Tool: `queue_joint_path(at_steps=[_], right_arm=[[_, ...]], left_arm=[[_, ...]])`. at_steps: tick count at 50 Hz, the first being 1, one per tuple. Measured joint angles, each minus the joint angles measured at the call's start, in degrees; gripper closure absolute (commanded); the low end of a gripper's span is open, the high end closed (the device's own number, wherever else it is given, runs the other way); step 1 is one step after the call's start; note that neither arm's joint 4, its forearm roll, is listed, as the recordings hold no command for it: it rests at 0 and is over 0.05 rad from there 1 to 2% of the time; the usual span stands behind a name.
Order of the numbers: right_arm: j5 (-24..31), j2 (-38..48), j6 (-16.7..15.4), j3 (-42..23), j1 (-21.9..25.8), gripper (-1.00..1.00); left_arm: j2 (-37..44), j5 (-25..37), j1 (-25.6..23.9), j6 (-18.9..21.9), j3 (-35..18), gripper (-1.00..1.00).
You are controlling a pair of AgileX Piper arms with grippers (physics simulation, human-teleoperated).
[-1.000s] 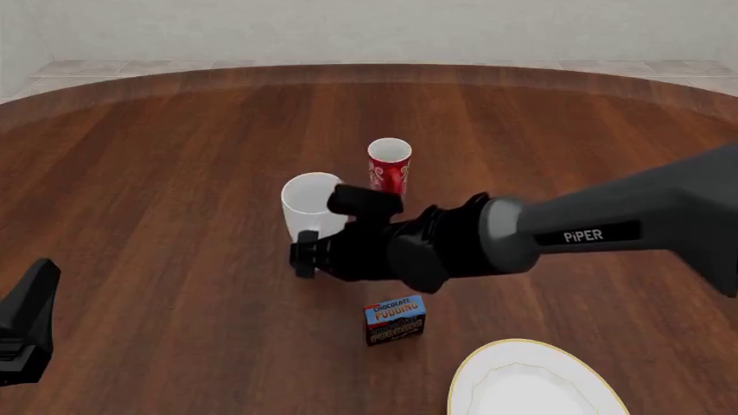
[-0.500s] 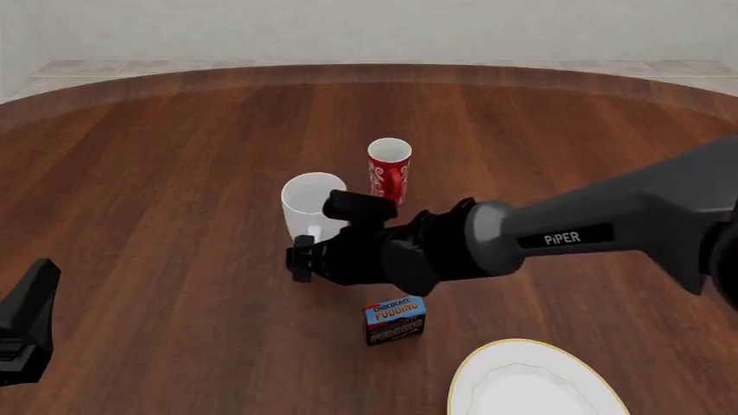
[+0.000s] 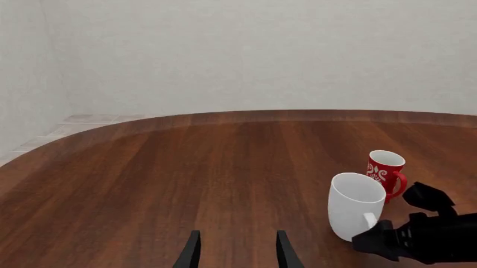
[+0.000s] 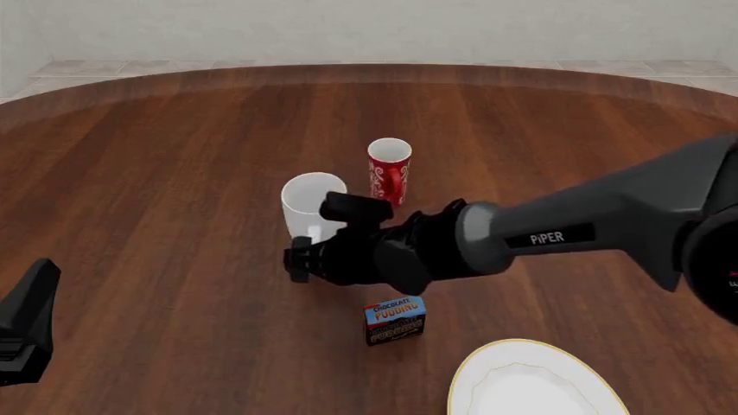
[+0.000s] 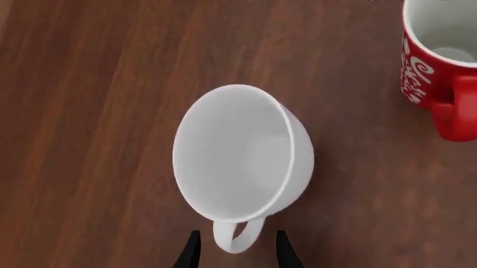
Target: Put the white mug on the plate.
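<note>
1. While the right arm stretches in across the table (image 4: 173, 173), its right gripper (image 4: 302, 258) sits right at the handle side of the white mug (image 4: 309, 201). The mug stands upright on the wood near the table's middle.
2. From the right wrist view the mug's loop handle (image 5: 237, 237) sits between the two fingertips (image 5: 191, 254), which are spread either side of it. Can't tell whether they actually touch it, looks like a small gap on both sides.
3. Red mug (image 4: 389, 169) with the white pattern stands just behind and to the right of the white one, close but apart, handle facing the camera side.
4. The plate (image 4: 533, 385) is at the near right edge of the front view, partly cut off, well apart from the mug.
5. Small blue pudding box (image 4: 395, 320) sits upright between the mug and the plate, under the arm.
6. Left gripper (image 3: 234, 254) hangs low at the near left, fingers spread with nothing between them, far from everything.
</note>
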Motion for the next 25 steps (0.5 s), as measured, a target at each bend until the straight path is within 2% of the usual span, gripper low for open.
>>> queue_joint_path(at_steps=[12,13,25], right_arm=[[0.62,0.39,-0.45,-0.97,-0.16,-1.00],[0.68,0.39,-0.52,-1.06,-0.18,1.00],[1.55,-0.19,-1.54,-1.65,-0.07,1.00]], left_arm=[[0.00,0.00,0.00,0.00,0.00,-1.00],[0.00,0.00,0.00,0.00,0.00,-1.00],[0.00,0.00,0.00,0.00,0.00,-1.00]])
